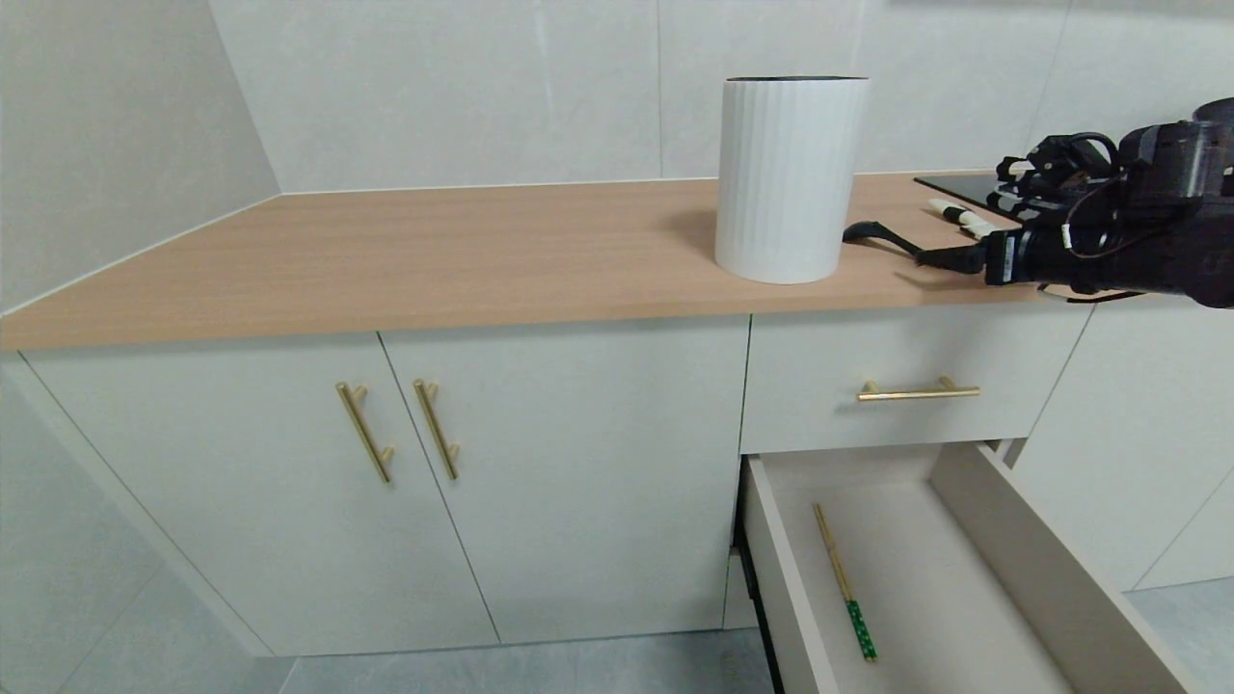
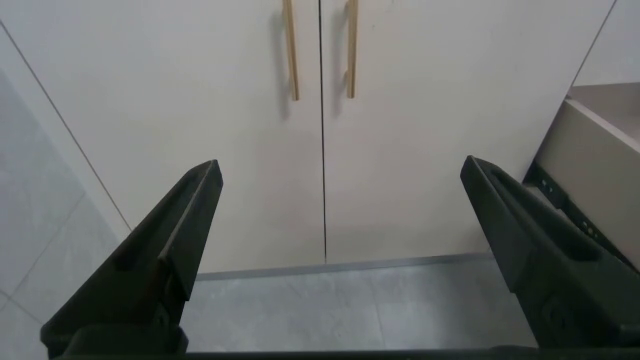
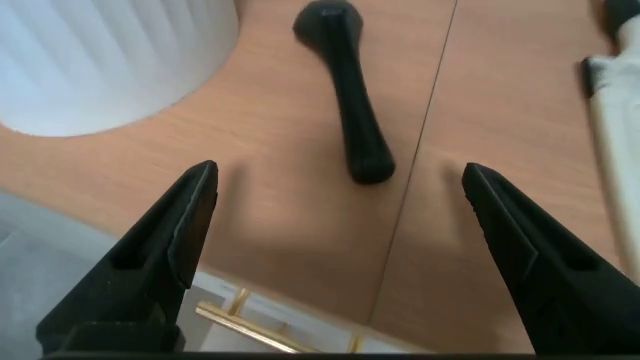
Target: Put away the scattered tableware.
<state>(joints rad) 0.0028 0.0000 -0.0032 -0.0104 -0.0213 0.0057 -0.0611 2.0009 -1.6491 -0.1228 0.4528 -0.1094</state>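
Black utensil (image 1: 879, 234) lies on the counter (image 1: 434, 251), with the right gripper (image 1: 950, 258) just beside its handle end.
Head view: the utensil lies between a white ribbed container (image 1: 791, 178) and a white-handled utensil (image 1: 959, 217); below, the open drawer (image 1: 771, 569) holds chopsticks (image 1: 844, 583). Left wrist view: the left gripper (image 2: 340, 172) is spread wide and empty, facing closed cabinet doors (image 2: 200, 120). Right wrist view: the right gripper's fingers (image 3: 180, 230) stand wide apart and empty, the black utensil ahead between them, untouched.
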